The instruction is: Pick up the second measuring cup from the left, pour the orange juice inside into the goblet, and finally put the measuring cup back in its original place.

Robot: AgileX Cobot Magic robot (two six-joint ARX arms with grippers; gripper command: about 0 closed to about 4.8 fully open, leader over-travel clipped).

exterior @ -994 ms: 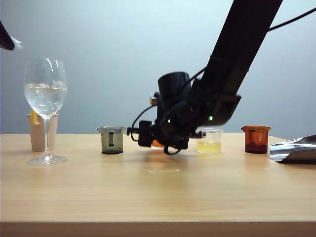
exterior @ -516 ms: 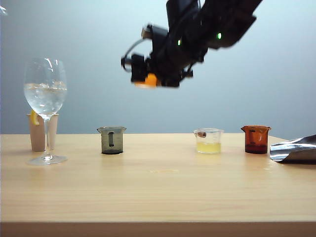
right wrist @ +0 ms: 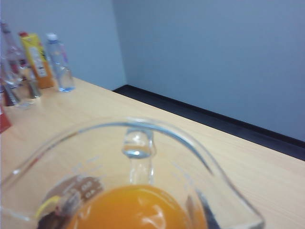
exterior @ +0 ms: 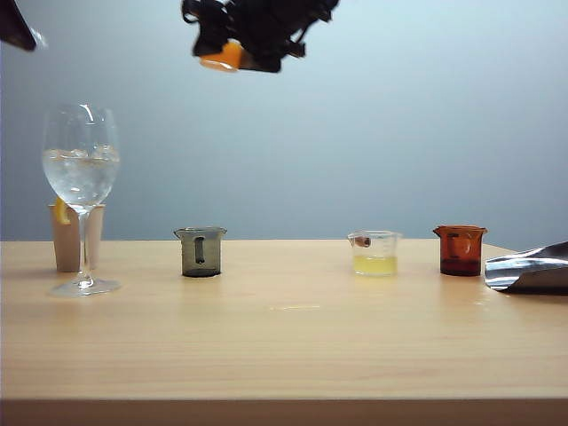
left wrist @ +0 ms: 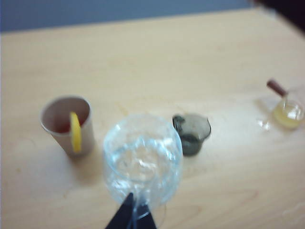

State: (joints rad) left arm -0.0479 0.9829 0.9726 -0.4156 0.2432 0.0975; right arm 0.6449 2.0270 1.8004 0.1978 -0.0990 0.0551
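Note:
High above the table, my right gripper [exterior: 232, 46] is shut on the second measuring cup [exterior: 221, 59], whose orange juice [exterior: 224, 60] shows bright. It hangs above and to the right of the goblet [exterior: 82, 169]. In the right wrist view the clear cup's rim [right wrist: 143, 125] and the juice [right wrist: 136, 210] fill the lower part, with my right gripper [right wrist: 128, 225] around it. My left gripper [exterior: 18, 27] sits at the top left corner, above the goblet. In the left wrist view its dark fingertips [left wrist: 125, 214] stand together over the goblet [left wrist: 143, 157]; the left gripper [left wrist: 135, 217] looks shut.
A smoky grey cup [exterior: 201, 251], a clear cup of pale yellow liquid [exterior: 375, 253] and an amber cup [exterior: 460, 249] stand in a row. A paper cup with a lemon slice [exterior: 67, 238] stands behind the goblet. A silvery object [exterior: 531, 268] lies at the right edge.
My right gripper has lifted the cup of orange juice from its place on the table to the top of the view and carried it left. The left gripper shifted slightly at the corner.

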